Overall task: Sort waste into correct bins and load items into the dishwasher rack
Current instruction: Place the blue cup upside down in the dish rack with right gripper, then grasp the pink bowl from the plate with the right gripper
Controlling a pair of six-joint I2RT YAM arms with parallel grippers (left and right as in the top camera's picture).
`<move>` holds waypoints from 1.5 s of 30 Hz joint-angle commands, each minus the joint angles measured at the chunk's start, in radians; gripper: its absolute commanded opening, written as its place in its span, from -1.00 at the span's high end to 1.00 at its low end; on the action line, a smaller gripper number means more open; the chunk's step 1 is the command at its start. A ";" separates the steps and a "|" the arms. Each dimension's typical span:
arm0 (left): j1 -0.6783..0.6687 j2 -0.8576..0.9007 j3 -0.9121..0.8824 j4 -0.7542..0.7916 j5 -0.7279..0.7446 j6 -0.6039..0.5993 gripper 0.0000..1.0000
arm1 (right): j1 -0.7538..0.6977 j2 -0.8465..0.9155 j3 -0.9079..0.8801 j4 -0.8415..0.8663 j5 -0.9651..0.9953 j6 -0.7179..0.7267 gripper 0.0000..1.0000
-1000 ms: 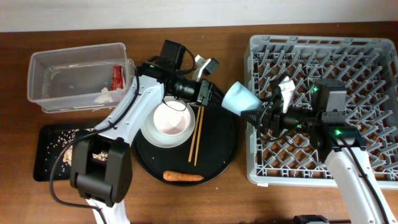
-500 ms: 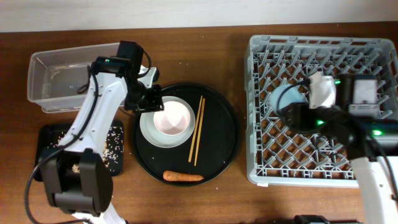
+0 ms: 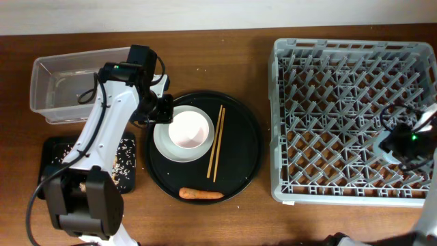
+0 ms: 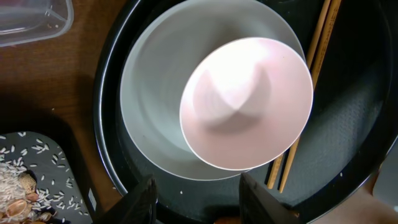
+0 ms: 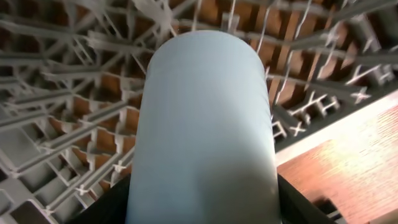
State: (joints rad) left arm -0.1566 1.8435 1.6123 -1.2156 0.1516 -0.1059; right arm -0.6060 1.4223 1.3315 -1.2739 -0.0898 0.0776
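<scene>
- Pinkish-white round bowl (image 4: 245,102) rests on the white round plate (image 4: 149,106), centre of the left wrist view.
- Left gripper (image 4: 198,190): jaws apart, empty. The bowl lies up-frame, slightly right of the fingertips, clear of them. The left arm is nearer.
- Right gripper (image 5: 200,202): clamped on the small light blue cup (image 5: 205,112) above the grey plastic pegged rack (image 5: 62,93), at the right edge of the overhead view.

A brown wooden desk (image 3: 205,61) fills nearly the whole overhead view. Its grain runs left to right, and the finish is dark and reddish with a dull sheen. Beyond its far edge lies a pale strip (image 3: 205,12), off-white and plain; whether it is wall or floor cannot be told. The light is even and soft, and shadows on the wood are faint.
</scene>
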 commanded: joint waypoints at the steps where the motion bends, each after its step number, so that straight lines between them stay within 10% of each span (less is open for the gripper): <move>1: 0.003 -0.016 0.010 -0.002 -0.011 0.013 0.16 | -0.003 0.085 0.013 -0.020 0.008 0.009 -0.12; 7: 0.003 -0.016 0.010 -0.002 -0.011 0.013 0.15 | -0.003 0.157 0.013 -0.016 -0.044 0.010 -0.97; 20: 0.003 -0.016 0.010 -0.012 -0.011 0.013 0.04 | 0.042 0.080 0.016 0.031 -0.448 -0.107 -0.93; 38: 0.029 -0.020 0.010 -0.137 -0.183 -0.138 -0.21 | 1.063 0.177 0.016 0.494 -0.191 0.058 -0.83; 45: 0.038 -0.031 0.010 -0.177 -0.296 -0.232 -0.23 | 1.203 0.425 0.016 0.727 -0.141 0.255 -0.30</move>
State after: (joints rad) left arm -0.1272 1.8435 1.6123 -1.3891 -0.0887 -0.2901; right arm 0.5686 1.7882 1.3388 -0.5919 -0.2741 0.2245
